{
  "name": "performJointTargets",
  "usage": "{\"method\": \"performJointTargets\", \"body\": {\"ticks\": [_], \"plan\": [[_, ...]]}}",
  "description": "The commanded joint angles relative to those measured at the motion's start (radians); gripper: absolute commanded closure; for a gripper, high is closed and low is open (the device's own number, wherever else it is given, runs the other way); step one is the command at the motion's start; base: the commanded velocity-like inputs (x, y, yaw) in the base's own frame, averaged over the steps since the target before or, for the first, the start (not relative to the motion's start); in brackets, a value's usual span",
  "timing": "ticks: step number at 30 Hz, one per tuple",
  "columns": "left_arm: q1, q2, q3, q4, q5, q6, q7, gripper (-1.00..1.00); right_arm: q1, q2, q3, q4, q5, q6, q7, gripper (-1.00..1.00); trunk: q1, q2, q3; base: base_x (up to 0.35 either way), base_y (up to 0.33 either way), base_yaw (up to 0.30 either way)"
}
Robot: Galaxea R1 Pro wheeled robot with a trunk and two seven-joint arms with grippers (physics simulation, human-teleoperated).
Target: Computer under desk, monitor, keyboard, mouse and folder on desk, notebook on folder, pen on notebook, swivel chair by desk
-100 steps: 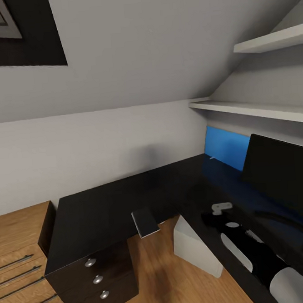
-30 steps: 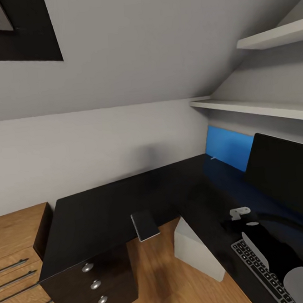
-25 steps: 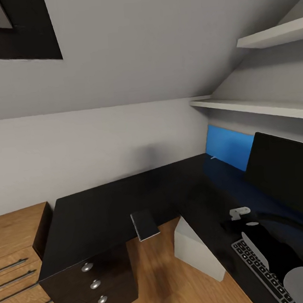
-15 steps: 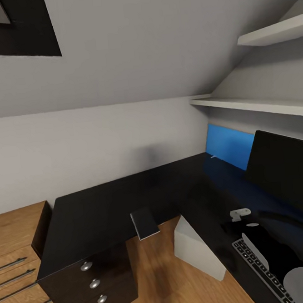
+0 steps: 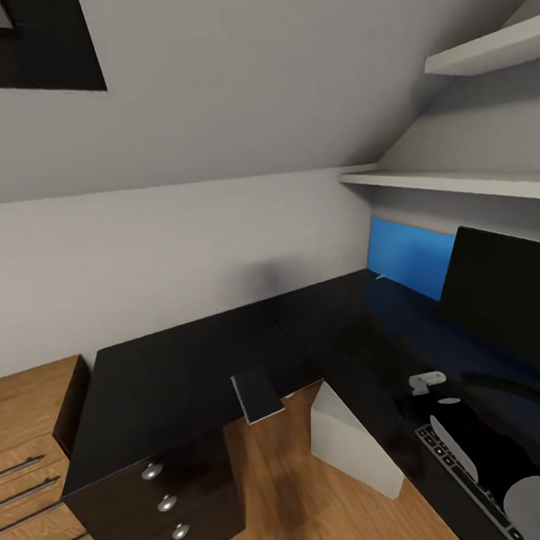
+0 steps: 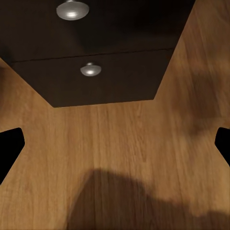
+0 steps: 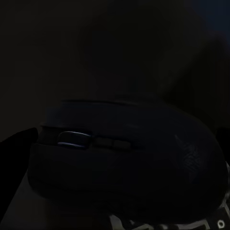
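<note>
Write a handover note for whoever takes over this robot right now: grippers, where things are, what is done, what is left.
Left gripper: jaws open, empty, above the wood floor by the desk drawers.
Right gripper: over the desk, close on the mouse; grip unclear.
Done: monitor and keyboard on the desk, mouse right by the keyboard.
Notebook lies at the desk's front edge. A blue panel, perhaps the folder, leans at the wall.
Left: settle the mouse, stack folder, notebook and pen, then place the chair.
</note>
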Motion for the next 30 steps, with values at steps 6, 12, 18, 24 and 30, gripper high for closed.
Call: {"method": "performJointTargets", "body": {"ticks": [6, 12, 18, 24, 30], "plan": [[-0.001, 0.001, -0.005, 0.000, 0.011, -0.009, 0.005, -1.00, -0.001, -0.001, 0.003, -0.001, -0.006, 0.004, -0.002, 1.00, 0.019, -0.036, -0.017, 0.000, 0.000, 0.000], [-0.001, 0.004, -0.005, 0.002, 0.014, -0.009, 0.005, -1.00, -0.001, -0.001, 0.003, -0.001, -0.006, 0.004, -0.002, 1.00, 0.019, -0.036, -0.017, 0.001, 0.000, 0.000], [-0.001, 0.007, -0.005, 0.004, 0.015, -0.009, 0.005, -1.00, -0.001, -0.001, 0.003, -0.001, -0.006, 0.004, -0.002, 1.00, 0.019, -0.036, -0.017, 0.161, 0.000, 0.000], [-0.001, 0.007, -0.005, 0.004, 0.013, -0.012, 0.006, -1.00, -0.001, -0.001, 0.003, -0.001, -0.006, 0.004, -0.002, 1.00, 0.019, -0.036, -0.017, 0.059, 0.000, 0.000], [-0.001, 0.006, -0.005, 0.003, 0.014, -0.083, 0.003, -1.00, -0.001, -0.001, 0.000, 0.000, -0.006, 0.004, -0.002, 1.00, 0.019, -0.036, -0.017, 0.051, 0.000, 0.000]]}}
